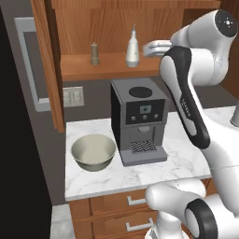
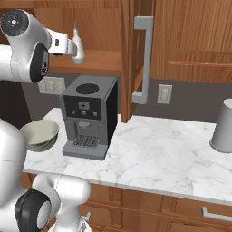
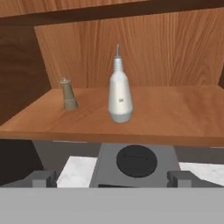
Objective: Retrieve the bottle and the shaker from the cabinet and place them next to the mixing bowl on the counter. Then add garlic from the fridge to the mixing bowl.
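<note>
Bottle [image 3: 120, 95] stands upright on the cabinet [image 3: 175, 109] shelf, untouched, ahead of the wide-open, empty gripper [image 3: 109, 178]

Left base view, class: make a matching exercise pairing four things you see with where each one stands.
Things:
1. bottle
2. shaker
3. mixing bowl
4. coffee machine

Places:
A. on the counter, left of the coffee machine
B. on the cabinet shelf, nearer the gripper
C. on the counter, below the shelf
D. on the shelf, left of the bottle

Pairs: 1-B, 2-D, 3-A, 4-C
</note>
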Tool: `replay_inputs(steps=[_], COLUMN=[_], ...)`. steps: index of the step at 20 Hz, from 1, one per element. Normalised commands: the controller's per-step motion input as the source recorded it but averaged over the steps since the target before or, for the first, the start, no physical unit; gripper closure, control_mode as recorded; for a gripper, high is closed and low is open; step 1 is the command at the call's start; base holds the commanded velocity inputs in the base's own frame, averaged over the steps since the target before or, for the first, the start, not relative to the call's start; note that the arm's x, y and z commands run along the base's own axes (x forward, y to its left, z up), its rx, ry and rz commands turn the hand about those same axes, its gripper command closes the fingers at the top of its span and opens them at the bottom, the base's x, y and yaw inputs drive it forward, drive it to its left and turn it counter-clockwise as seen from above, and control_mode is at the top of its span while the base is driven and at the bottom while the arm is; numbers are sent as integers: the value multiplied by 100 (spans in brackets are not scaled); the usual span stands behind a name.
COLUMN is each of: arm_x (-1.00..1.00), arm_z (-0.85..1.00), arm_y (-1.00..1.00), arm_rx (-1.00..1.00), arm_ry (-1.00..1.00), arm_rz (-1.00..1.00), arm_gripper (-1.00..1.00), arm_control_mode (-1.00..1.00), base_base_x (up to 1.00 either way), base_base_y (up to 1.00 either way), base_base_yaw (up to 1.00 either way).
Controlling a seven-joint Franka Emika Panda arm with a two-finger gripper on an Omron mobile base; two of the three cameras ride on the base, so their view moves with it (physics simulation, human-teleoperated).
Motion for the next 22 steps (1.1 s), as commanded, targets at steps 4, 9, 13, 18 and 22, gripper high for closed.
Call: replay_inputs(steps=[4, 9, 13, 18, 22], arm_x=[5, 17, 19, 28, 31], arm_z=[0, 0, 0, 0, 11], arm_y=[12, 0, 0, 0, 0], arm_rx=[0, 0, 0, 0, 0], arm_ry=[-1, -5, -1, 0, 0], arm_rz=[4, 1, 0, 0, 0], arm_gripper=[-100, -100, -100, -100, -100], arm_control_mode=[-100, -100, -100, -100, -100], base_base_x=[0, 0, 0, 0, 0], base_base_y=[0, 0, 0, 0, 0], base_base_yaw=[0, 0, 0, 0, 0])
